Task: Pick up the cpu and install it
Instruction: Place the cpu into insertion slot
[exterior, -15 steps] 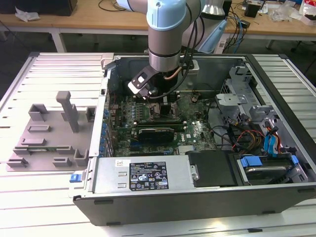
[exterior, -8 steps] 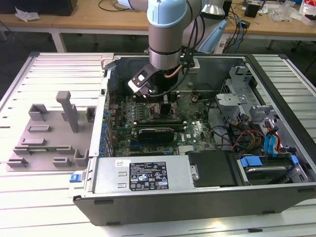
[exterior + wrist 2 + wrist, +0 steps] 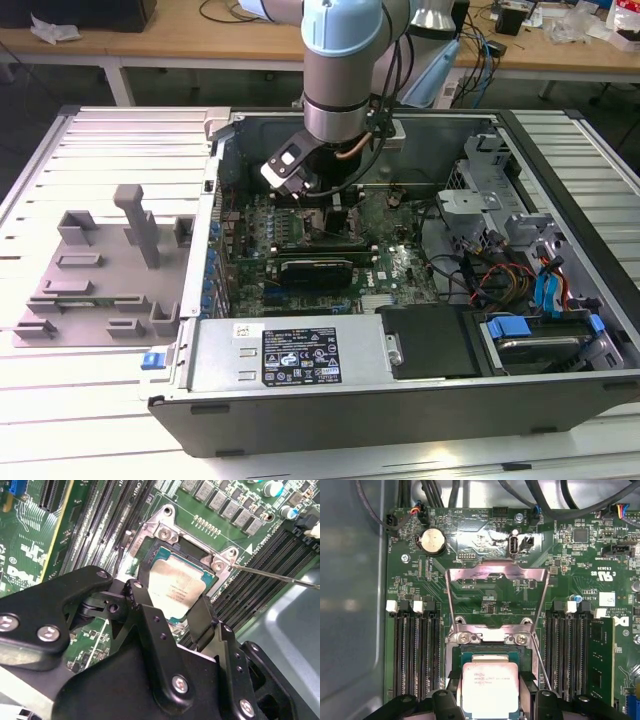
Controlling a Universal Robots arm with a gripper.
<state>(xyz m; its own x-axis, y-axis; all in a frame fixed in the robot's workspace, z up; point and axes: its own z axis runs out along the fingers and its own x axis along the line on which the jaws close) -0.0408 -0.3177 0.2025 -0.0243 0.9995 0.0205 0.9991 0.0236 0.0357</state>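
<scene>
Pickup looks done: the cpu [image 3: 176, 585] lies squarely within the open frame of the socket [image 3: 167, 530], though whether seated or just above it I cannot tell. The gripper [image 3: 172, 602] clasps its two opposite edges. Behind the socket, the hinged plate [image 3: 497, 575] stands raised, unlatched. The cpu's lid is flat, shiny silver, faintly printed, with a thin pale rim

Bright, even light, seemingly from overhead, glares off the cpu [image 3: 490, 687].

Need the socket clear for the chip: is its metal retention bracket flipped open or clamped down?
Open. In the first wrist view the bracket is swung back over the motherboard, off the cpu.
</scene>
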